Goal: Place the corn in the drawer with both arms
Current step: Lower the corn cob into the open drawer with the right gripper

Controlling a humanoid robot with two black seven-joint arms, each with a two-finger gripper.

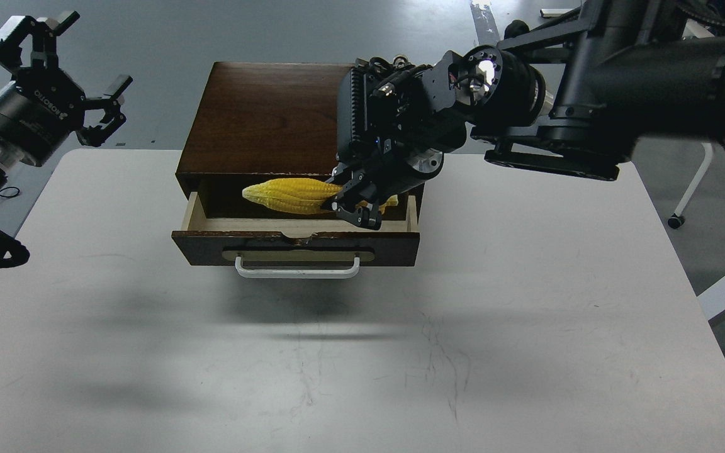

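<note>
One step left: right end effector (357, 204) grips the corn (290, 195) by its 3 o'clock end above the open drawer (296, 242), so lower level, then release; left end effector (54, 69) idles spread at 10 o'clock.

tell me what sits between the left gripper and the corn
Nothing stands there in the head view: only bare table and the cabinet's left edge separate the left gripper from the corn.
</note>
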